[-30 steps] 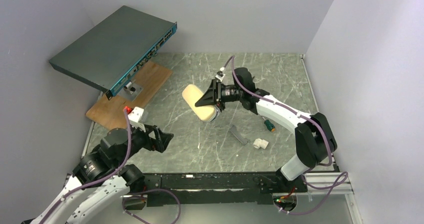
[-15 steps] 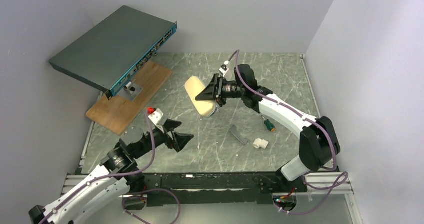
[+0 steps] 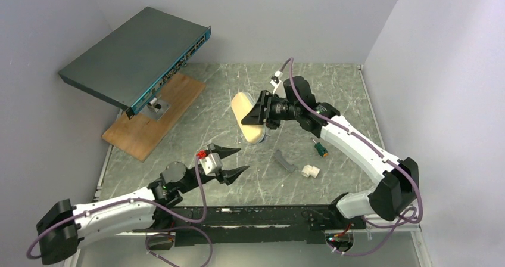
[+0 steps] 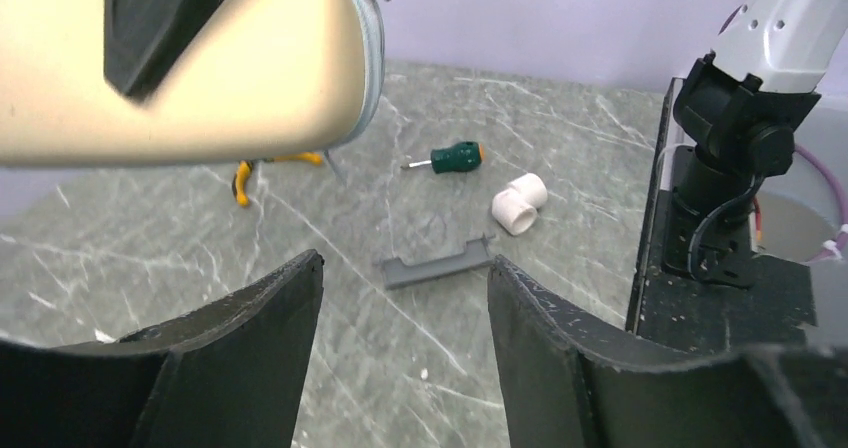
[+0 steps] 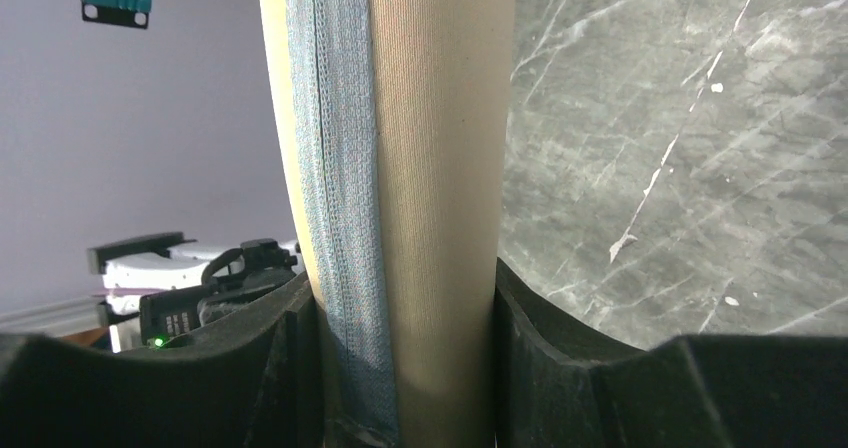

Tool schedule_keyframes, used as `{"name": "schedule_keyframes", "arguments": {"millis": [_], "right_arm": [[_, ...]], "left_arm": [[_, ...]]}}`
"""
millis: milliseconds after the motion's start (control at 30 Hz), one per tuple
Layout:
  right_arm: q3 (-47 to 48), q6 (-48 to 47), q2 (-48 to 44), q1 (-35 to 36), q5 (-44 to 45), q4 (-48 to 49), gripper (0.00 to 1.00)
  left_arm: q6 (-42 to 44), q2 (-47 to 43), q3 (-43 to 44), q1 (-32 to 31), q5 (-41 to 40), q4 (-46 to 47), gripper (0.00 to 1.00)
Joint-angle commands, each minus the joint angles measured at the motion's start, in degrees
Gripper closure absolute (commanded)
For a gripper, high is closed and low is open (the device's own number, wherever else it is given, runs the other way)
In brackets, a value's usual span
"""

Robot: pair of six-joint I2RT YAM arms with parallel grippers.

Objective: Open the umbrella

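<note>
My right gripper is shut on the umbrella in its beige oblong clamshell case and holds it above the table's middle. In the right wrist view the case stands clamped between both jaws of that gripper, its blue-grey zipper band facing the camera. My left gripper is open and empty, below and in front of the case. In the left wrist view the case hangs at the upper left, above and beyond the open gripper.
A dark network switch leans over a wooden board at the back left. A grey bar, a white pipe elbow and a green-handled screwdriver lie to the right. A yellow-handled item lies under the case.
My left arm has reached forward and right toward the table's middle, gripper still open. My right gripper has carried the case slightly right and tilted it more upright.
</note>
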Motion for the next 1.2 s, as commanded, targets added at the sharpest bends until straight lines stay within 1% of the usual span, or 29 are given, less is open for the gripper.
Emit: {"name": "schedule_keyframes", "arguments": {"millis": [0, 200, 267, 333, 500, 633, 800, 1067, 1167], "right_arm": [[4.62, -3.06, -3.42, 1.82, 3.04, -2.88, 1.0], [4.43, -3.03, -5.84, 2.68, 3.49, -3.98, 1.0], [4.38, -3.02, -6.45, 2.86, 3.78, -4.31, 1.0], [4.21, -3.0, -6.93, 2.98, 3.6, -4.21, 1.0], [4.15, -3.04, -7.25, 3.35, 2.89, -3.77, 1.0], [4.32, -2.86, -7.65, 3.71, 2.95, -3.69, 1.0], [4.22, -2.56, -8.33, 4.08, 2.78, -3.44, 1.0], [3.98, -2.47, -9.28, 4.18, 1.99, -3.34, 1.0], [3.68, -2.3, -9.83, 4.17, 2.0, -3.29, 1.0]], "left_arm": [[8.64, 5.53, 1.92, -2.78, -2.29, 14.35, 0.38], [9.2, 11.83, 3.58, -5.34, -5.61, 20.86, 0.43], [9.76, 12.62, 3.68, -6.51, -9.17, 22.92, 0.46], [9.89, 12.9, 3.87, -7.22, -10.8, 23.94, 0.47], [10.43, 15.05, 5.41, -8.12, -11.24, 23.25, 0.47], [10.24, 16.99, 5.99, -8.71, -11.64, 24.51, 0.5], [10.21, 19.16, 7.5, -9.04, -12.2, 24.33, 0.51], [9.69, 20.76, 9.11, -9.37, -12.99, 24.41, 0.63], [9.43, 20.63, 9.14, -9.57, -13.09, 24.34, 0.64]]}}
